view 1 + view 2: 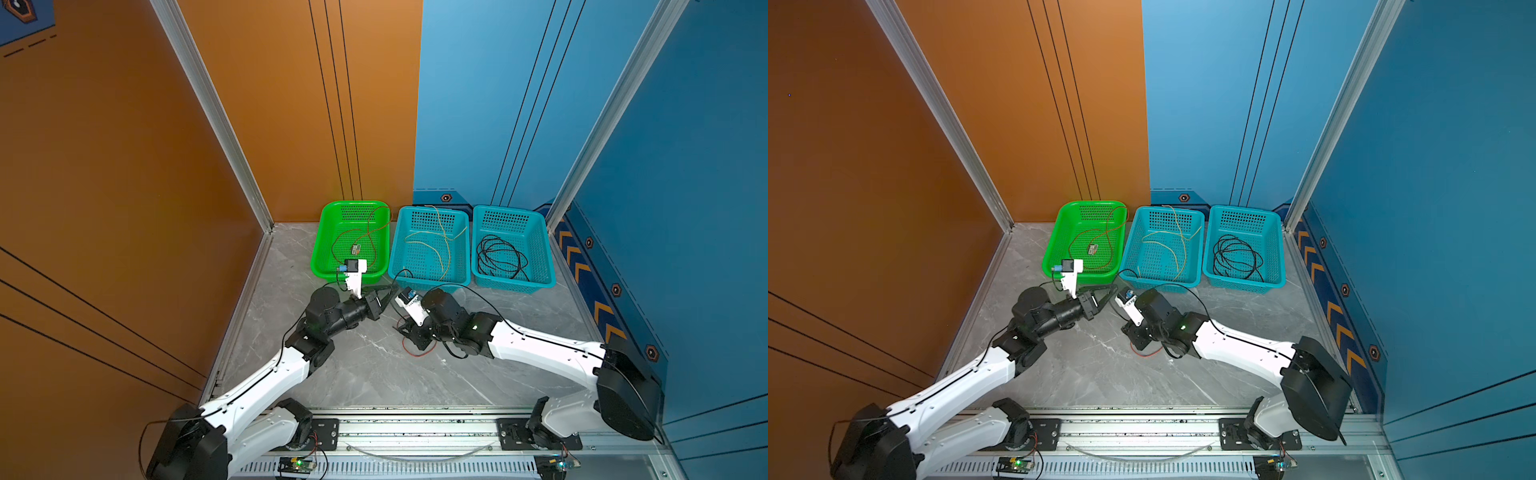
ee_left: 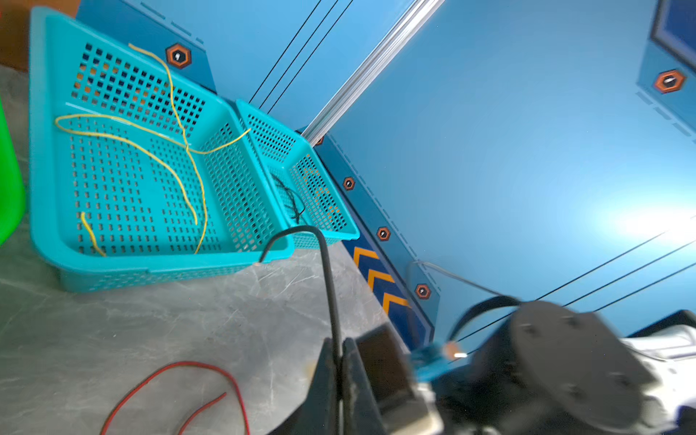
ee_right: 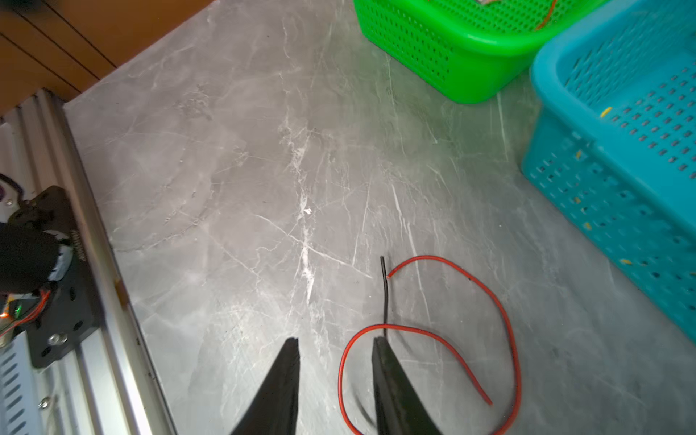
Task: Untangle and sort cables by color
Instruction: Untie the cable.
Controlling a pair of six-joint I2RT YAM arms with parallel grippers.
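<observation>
The left gripper (image 2: 339, 342) is shut on a thin black cable (image 2: 328, 271). The wire is pinched betw. the closed jaws, runs straight out along their line, then hooks over to a free end in front of the middle teal basket (image 1: 395, 249).

The right gripper (image 3: 335, 339) is open, nothing betw. the jaws, and is held low over the table (image 3: 263, 169). Just beside one finger a loose red cable (image 3: 425, 257) lies flat on the marble in one overlapping loop, both cut ends free. The loop is approx. round, so no single long axis can be given.

A short black end (image 3: 385, 293) is seen crossing that loop, pointing straight away from the right jaws. Whether it belongs to the held wire can't be told.

Already binned:
- a second red cable (image 1: 333, 248) in the green basket (image 1: 322, 237)
- a yellow cable (image 2: 180, 124) in the middle teal basket
- a black coil (image 1: 479, 254) in the right teal basket (image 1: 549, 253)

Handling, as judged: the cables are v. light, floppy and smooth-jacketed. No shape will be kept once lifted, and tails are likely to drag or snag. The loose red one is prob. best pinched across the wire on an arc clear of the black end, so only one colour is lifted.
</observation>
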